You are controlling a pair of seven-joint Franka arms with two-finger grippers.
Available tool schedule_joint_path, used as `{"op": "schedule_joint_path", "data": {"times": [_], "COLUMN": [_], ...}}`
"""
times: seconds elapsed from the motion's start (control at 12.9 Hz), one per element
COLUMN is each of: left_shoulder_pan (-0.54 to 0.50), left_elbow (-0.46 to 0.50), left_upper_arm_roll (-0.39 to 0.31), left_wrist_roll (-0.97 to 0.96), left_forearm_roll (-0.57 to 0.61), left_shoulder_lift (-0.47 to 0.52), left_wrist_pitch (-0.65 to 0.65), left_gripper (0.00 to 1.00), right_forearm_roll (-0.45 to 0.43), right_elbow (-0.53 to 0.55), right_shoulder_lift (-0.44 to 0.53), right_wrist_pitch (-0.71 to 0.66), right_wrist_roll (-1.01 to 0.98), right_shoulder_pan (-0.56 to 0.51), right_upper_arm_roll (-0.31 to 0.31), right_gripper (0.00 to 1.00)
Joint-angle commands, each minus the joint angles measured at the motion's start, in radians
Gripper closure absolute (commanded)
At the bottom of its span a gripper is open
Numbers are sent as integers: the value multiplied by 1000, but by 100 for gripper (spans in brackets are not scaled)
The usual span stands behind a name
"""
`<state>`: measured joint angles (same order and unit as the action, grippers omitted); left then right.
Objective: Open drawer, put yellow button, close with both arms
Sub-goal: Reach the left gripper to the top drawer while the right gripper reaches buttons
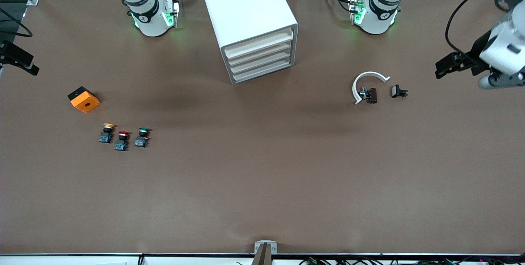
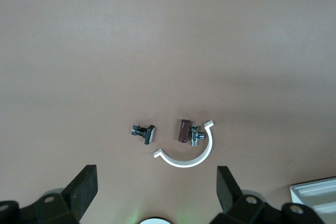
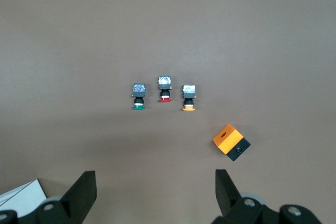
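Hovering wide open, empty: left pincer [image 2: 156, 192] over table; right pincer [image 3: 156, 192] likewise; drawer [image 1: 259, 44] shut.

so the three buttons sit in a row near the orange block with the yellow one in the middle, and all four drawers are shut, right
Not quite. The red button is in the middle. The yellow button is at the end of the row nearest the orange block, and the green button at the end nearest the cabinet. The front view shows it. All four drawers are shut, top drawer included.

Two glossy white arms [image 1: 143, 10] — black bands, green-lit bases, black cables — black two-finger grippers [image 2: 156, 192].
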<state>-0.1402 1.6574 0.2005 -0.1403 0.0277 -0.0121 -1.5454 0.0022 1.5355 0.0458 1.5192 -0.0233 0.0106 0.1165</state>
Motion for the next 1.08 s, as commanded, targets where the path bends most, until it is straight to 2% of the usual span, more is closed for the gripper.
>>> {"op": "schedule_joint_path", "data": {"times": [0.0, 0.23, 0.54, 0.7, 1.0], "left_shoulder_pan": [-22, -22, 4, 59, 137], "left_elbow": [-37, -34, -37, -47, -67], "left_upper_arm_roll": [-3, -3, 13, 16, 16], "left_wrist_roll": [2, -132, -541, -712, -1107], "left_forearm_roll": [18, 15, -11, -26, -123], "left_shoulder_lift": [-109, -172, -273, -317, -423], "left_wrist_pitch": [-1, -1, -1, -2, -1], "left_gripper": [0, 0, 0, 0, 0], "right_forearm_roll": [19, 9, 12, 9, 9], "right_elbow": [-23, -23, -21, -20, -6], "right_shoulder_lift": [-9, -6, -7, -17, -93], "right_wrist_pitch": [-13, -13, -45, -33, -51], "right_wrist_roll": [3, -9, -10, -12, -12], "right_shoulder_pan": [-15, -14, -3, -8, -23], "right_upper_arm_roll": [-6, -6, -12, -11, -9], "right_gripper": [0, 0, 0, 0, 0]}}
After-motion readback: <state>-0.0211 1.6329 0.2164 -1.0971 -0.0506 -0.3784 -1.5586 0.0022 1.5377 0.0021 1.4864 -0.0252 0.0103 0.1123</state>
